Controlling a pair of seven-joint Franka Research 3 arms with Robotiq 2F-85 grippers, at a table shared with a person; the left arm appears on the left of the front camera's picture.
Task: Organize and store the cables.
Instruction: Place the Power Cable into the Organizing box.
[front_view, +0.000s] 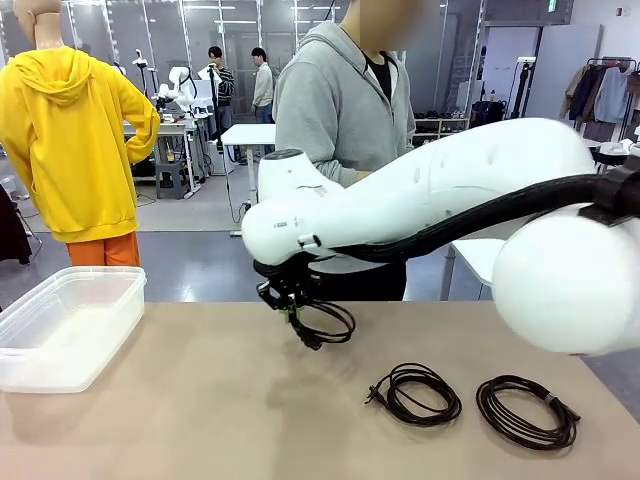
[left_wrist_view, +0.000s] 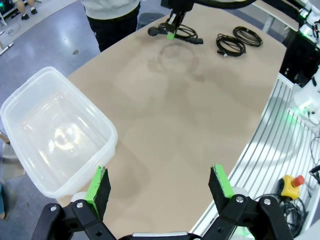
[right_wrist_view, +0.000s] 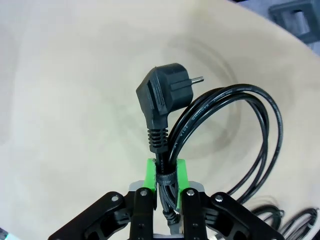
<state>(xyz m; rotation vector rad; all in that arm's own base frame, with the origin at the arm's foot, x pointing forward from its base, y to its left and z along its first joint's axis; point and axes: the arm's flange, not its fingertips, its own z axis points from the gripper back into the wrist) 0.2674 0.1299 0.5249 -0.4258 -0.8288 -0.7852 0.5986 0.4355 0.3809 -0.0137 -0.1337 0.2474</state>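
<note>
Tan tabletop (front_view: 200, 400). Right gripper (right_wrist_view: 165, 170) clenched on coiled power cable (right_wrist_view: 225, 115), lifted mid-table; two other coils (front_view: 418, 393) (front_view: 525, 410) lie rightward. Left gripper (left_wrist_view: 159, 177) spread beside plastic bin (front_view: 45, 368). Transport step, likely; next: lower to tabletop, release.

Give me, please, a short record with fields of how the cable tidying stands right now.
Right gripper: shut on the held cable, which hangs above the table
Left gripper: open, beside the bin
Loose cables: left coil and right coil, flat on the table, apart
Bin: clear plastic, no cable inside
Person: standing at the far side
</note>
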